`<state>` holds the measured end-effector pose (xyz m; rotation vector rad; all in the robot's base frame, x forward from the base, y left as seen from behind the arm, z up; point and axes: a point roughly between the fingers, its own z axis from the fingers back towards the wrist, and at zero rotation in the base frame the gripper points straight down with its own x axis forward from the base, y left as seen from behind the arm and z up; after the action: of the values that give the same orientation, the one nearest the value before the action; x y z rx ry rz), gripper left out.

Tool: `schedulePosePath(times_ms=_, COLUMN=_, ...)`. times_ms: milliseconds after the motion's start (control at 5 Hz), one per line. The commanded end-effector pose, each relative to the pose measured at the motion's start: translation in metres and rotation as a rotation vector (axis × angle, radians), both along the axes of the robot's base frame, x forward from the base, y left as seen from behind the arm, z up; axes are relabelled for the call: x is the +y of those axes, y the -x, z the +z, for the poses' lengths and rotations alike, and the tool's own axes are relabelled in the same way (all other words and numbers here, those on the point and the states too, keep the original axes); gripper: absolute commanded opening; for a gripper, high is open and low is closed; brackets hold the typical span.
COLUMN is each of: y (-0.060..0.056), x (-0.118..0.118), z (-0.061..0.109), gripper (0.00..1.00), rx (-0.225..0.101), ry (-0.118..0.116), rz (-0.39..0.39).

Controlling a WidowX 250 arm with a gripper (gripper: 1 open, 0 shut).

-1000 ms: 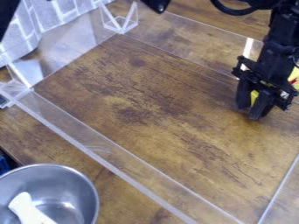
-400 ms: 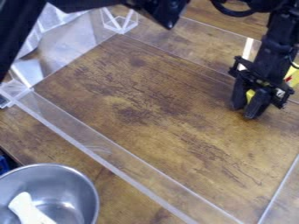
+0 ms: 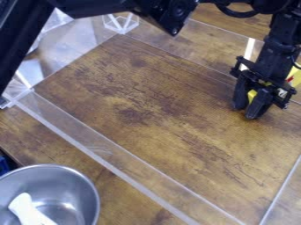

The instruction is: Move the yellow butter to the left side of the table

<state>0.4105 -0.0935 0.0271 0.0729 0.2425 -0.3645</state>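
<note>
The bench (image 3: 153,105) is a dark brown wood-grain surface with worn streaks, bordered by clear acrylic strips (image 3: 83,136). All positions below are given relative to the bench.

The gripper (image 3: 261,107) stands at the right edge of the bench, pointing steeply downward, tips at or just above the surface. Its black fingers (image 3: 251,98) are drawn in but not fully shut. Yellow shows between and beside them: the yellow butter (image 3: 289,85) sits at the far right side of the bench, mostly hidden behind the gripper, with only slivers of its body visible. The fingers appear clamped on it, though the contact itself is obscured.

A round metal bowl (image 3: 45,200) lies off the near-left corner, outside the strips, holding a pale object (image 3: 24,209) that cannot be identified. A dark blurred shape (image 3: 118,9) crosses above the far-left corner.
</note>
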Motion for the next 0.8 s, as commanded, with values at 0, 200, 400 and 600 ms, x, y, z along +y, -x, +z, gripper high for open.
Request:
schedulePosePath(times_ms=0, y=-0.0112, x=0.0143, z=0.0220, gripper=0.00, rx=-0.061, ry=0.014, rz=0.039)
schedulePosePath(times_ms=200, y=-0.0101, x=0.0155, z=0.0220, gripper=0.00, rx=-0.051, ry=0.015, rz=0.042)
schedulePosePath(times_ms=400, y=-0.0091, x=0.0167, z=0.0217, gripper=0.00, rx=-0.042, ry=0.016, rz=0.046)
schedulePosePath(times_ms=600, y=-0.0081, x=0.0179, z=0.0213, gripper=0.00, rx=-0.032, ry=0.018, rz=0.050)
